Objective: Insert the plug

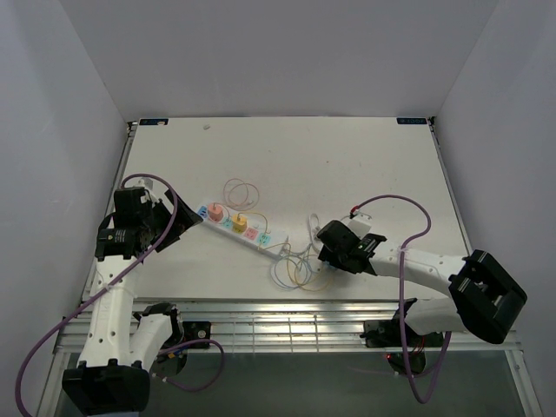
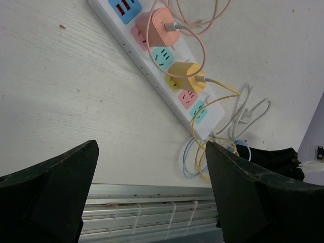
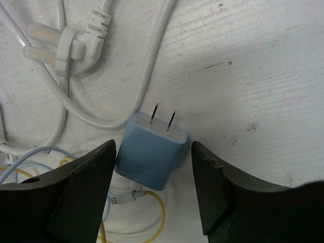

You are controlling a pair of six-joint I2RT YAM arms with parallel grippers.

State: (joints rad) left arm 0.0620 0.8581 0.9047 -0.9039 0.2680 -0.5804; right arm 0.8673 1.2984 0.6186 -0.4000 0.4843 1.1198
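A blue plug [image 3: 152,154] lies flat on the white table with its two prongs pointing away, a white-tipped yellow cable at its back. My right gripper [image 3: 153,152] straddles it, open, the left finger close to its side and the right finger a gap away; from above the gripper [image 1: 334,248] sits over the cable tangle. The white power strip [image 1: 239,228] lies diagonally, with a pink plug [image 2: 156,26] and a yellow plug [image 2: 186,76] in it and coloured sockets [image 2: 187,97] free. My left gripper [image 1: 178,224] hovers open near the strip's left end.
Loops of blue, yellow and white cable [image 1: 295,269] lie by the strip's right end. The strip's own white plug [image 3: 66,43] and thick cord rest just beyond the blue plug. A metal rail [image 2: 152,195] runs along the table's near edge.
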